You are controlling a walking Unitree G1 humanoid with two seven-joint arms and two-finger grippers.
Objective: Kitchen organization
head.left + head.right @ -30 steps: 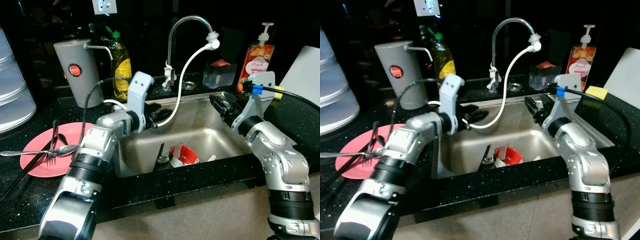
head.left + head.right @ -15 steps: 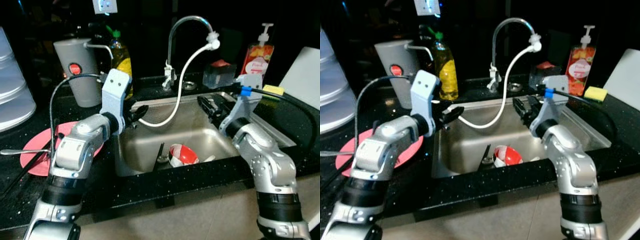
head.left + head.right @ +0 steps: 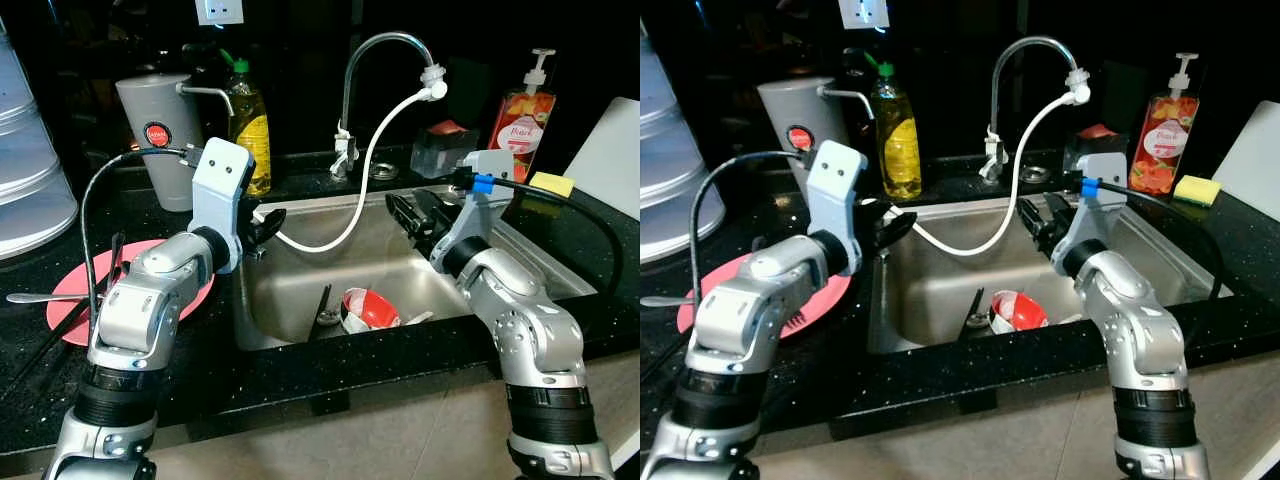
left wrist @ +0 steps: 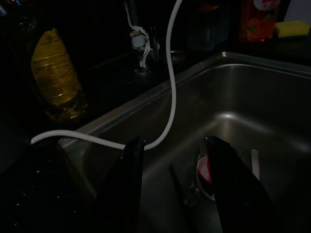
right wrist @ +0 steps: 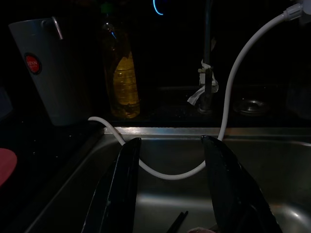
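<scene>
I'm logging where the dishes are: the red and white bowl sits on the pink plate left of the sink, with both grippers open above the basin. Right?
Not quite. The left eye view shows the red and white bowl inside the sink, not on the pink plate. The left gripper and right gripper are indeed open.

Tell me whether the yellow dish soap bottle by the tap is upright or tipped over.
Upright. The dish soap bottle stands on the black counter behind the sink, its green cap at the top, beside the grey jug.

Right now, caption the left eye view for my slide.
Both open grippers, left and right, hover over the sink with a red bowl in it.
</scene>
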